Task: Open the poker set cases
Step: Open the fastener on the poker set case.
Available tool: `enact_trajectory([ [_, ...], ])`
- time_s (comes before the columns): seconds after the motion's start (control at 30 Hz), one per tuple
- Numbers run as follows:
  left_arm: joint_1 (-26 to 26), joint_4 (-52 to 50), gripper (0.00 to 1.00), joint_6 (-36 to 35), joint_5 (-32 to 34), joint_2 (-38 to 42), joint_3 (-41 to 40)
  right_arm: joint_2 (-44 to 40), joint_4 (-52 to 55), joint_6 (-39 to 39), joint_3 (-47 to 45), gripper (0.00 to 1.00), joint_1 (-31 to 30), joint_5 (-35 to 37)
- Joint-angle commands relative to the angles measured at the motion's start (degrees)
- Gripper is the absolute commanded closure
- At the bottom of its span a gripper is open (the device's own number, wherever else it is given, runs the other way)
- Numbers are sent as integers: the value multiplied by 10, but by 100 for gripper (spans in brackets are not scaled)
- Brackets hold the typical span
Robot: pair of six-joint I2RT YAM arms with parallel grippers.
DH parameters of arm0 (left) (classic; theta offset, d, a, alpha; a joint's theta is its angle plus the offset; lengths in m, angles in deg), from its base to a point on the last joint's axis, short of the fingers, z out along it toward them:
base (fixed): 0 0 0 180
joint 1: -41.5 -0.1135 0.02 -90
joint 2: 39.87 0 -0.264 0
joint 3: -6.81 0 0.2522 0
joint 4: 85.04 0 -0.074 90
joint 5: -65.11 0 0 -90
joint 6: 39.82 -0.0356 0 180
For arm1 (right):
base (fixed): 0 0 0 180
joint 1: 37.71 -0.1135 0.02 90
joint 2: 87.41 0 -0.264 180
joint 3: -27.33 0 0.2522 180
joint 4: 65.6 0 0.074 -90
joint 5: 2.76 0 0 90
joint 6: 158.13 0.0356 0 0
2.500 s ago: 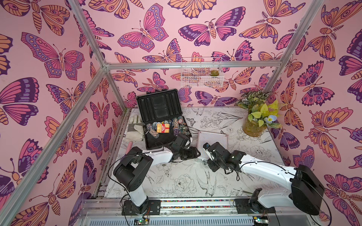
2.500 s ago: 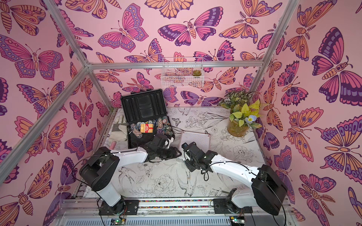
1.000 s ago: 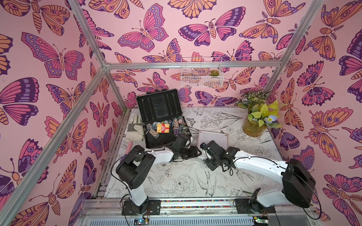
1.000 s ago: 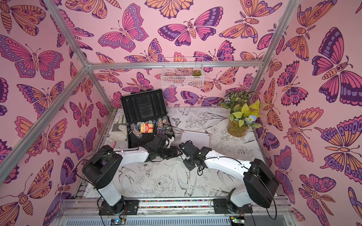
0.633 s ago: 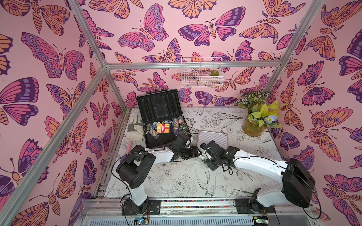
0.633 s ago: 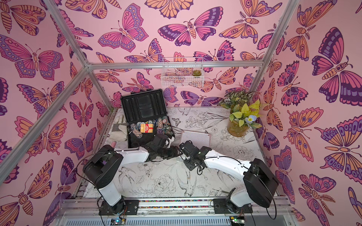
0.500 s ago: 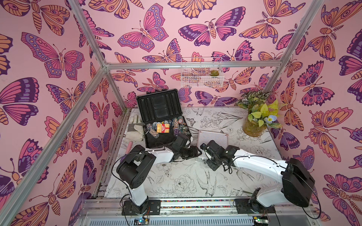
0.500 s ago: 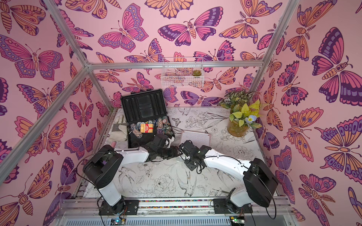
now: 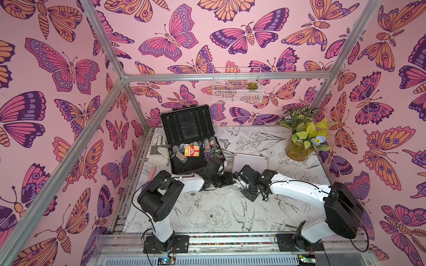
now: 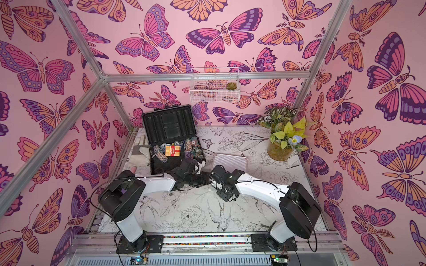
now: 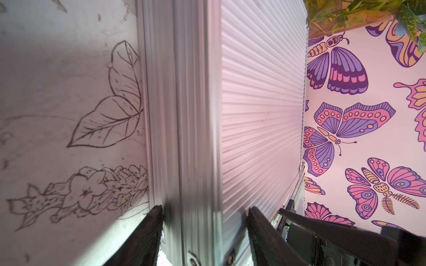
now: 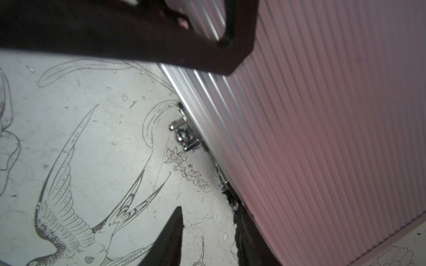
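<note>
Bird-sketched white table [image 9: 207,207], butterfly walls [image 9: 207,57] — left claw [image 11: 205,208] clamps silver case [image 11: 260,103], right claw [image 12: 208,210] narrowly parted

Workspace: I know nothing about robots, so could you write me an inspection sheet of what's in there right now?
Surface: table with flower-and-bird drawings, scuffed.
Job's things: dark case open, chips and card box inside; silver case lying flat, lid down.
Clutter: glove, pink stick, plant.
Hands: left hand clamps the silver case's edge; right hand open beside its latch.
Cables: black cables loop beside both arms.
Surroundings: butterfly walls, metal frame, wire basket.
</note>
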Motion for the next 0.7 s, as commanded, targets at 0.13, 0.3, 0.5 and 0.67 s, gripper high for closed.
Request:
enact_trajectory([
  [0.13, -2, -22, 40, 2, 6, -21, -18, 2, -3, -25, -3, 60, -4, -24],
  [0.3, -2, -19, 40, 4, 2, -25, -16, -3, -5, -29, -2, 61, -10, -27],
  [0.5, -2, -13, 40, 7, 0, -29, -17, -11, -4, -35, -2, 66, -24, -26],
  [0.67, -2, -10, 40, 10, -2, -32, -18, -16, -3, -30, -7, 68, -38, -35],
])
